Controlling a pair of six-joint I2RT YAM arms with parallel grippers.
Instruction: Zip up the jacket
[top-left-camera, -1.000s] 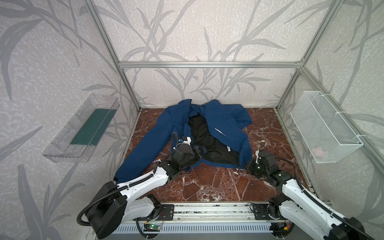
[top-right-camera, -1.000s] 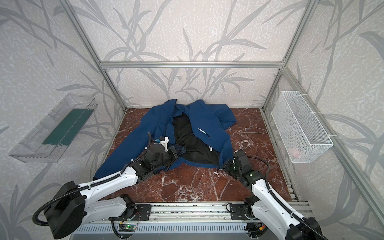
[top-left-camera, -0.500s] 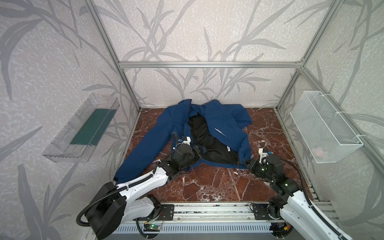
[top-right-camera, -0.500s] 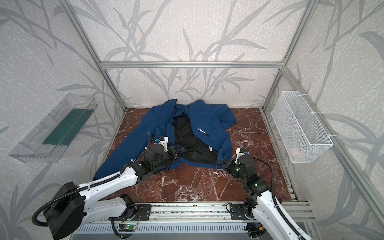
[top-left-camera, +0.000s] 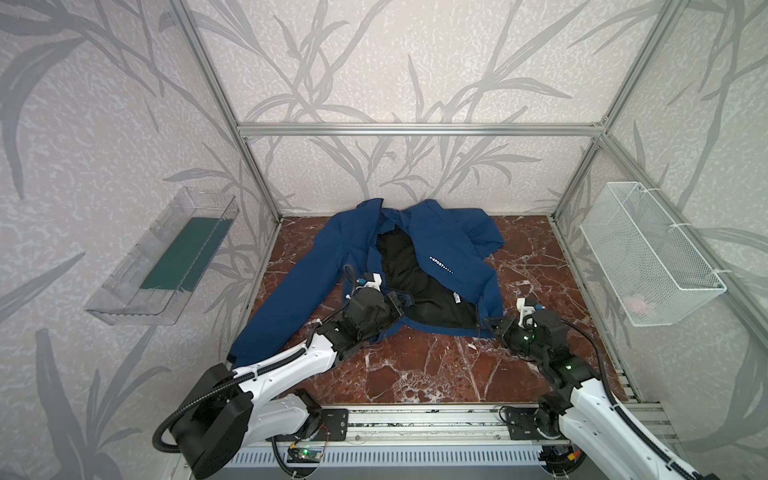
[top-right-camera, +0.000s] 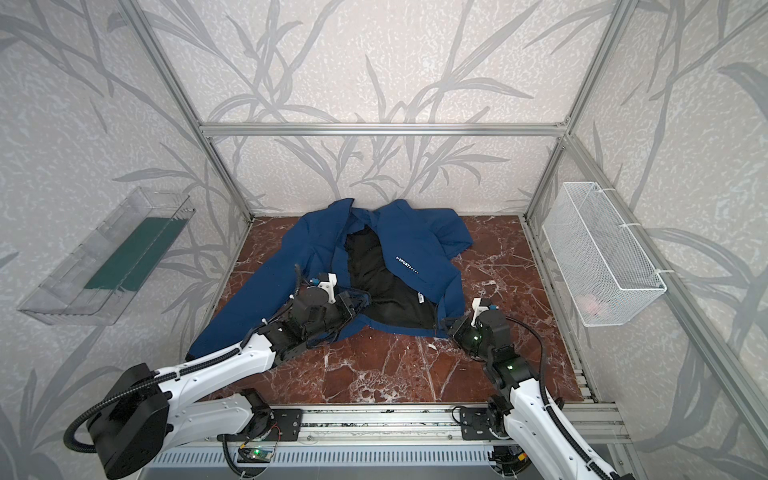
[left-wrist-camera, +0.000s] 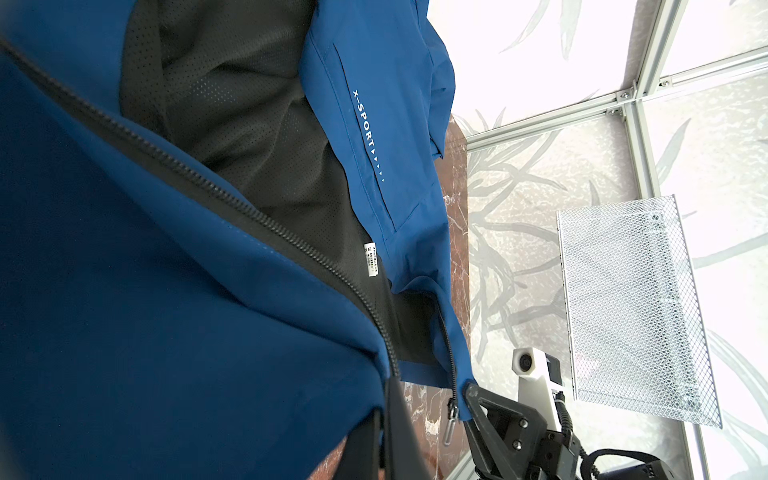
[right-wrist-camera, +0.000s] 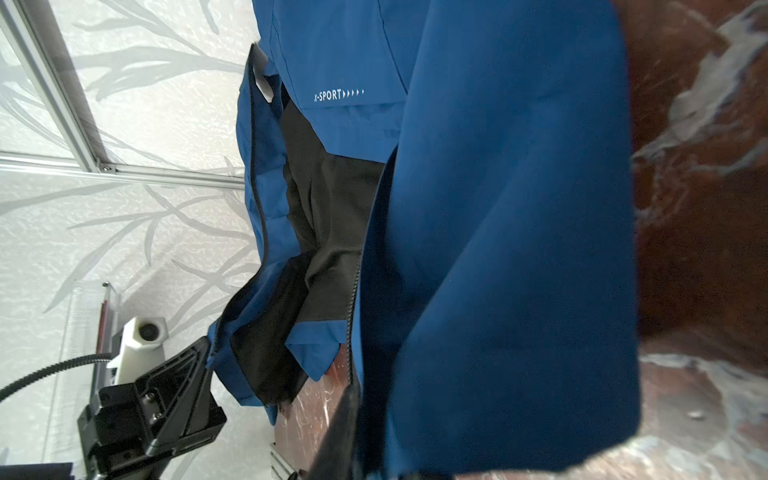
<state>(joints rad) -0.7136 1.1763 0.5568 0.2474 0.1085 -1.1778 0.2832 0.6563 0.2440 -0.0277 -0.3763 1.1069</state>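
Jacket (top-left-camera: 449, 245) lies unzipped at the back-centre of the marble tabletop (top-left-camera: 415, 365), with the wire basket (top-left-camera: 648, 253) and clear tray (top-left-camera: 166, 257) out on the side walls. Right gripper (top-left-camera: 492, 323) has stayed at one hem corner since a second ago, and I can't tell if it's gripping. Left gripper (top-left-camera: 401, 297), arm stretched low, is clamped on the opposite zipper edge.

Jacket (top-left-camera: 453, 249): near-left hem covered by the left gripper (top-left-camera: 400, 300) in both top views; closest fabric blurred and cut off at the edges in both wrist views.
Left gripper: fingertips buried in fabric, not seen.
Right gripper (top-left-camera: 492, 324): jaws masked by the near-right hem corner; hold on fabric cannot be told.
Care label (left-wrist-camera: 371, 259): print too small to be read.
Wire basket (top-left-camera: 648, 249): pale pink item (top-left-camera: 636, 305) at near end, unidentifiable.
Right arm (top-left-camera: 615, 428): cut off by the near picture edge.
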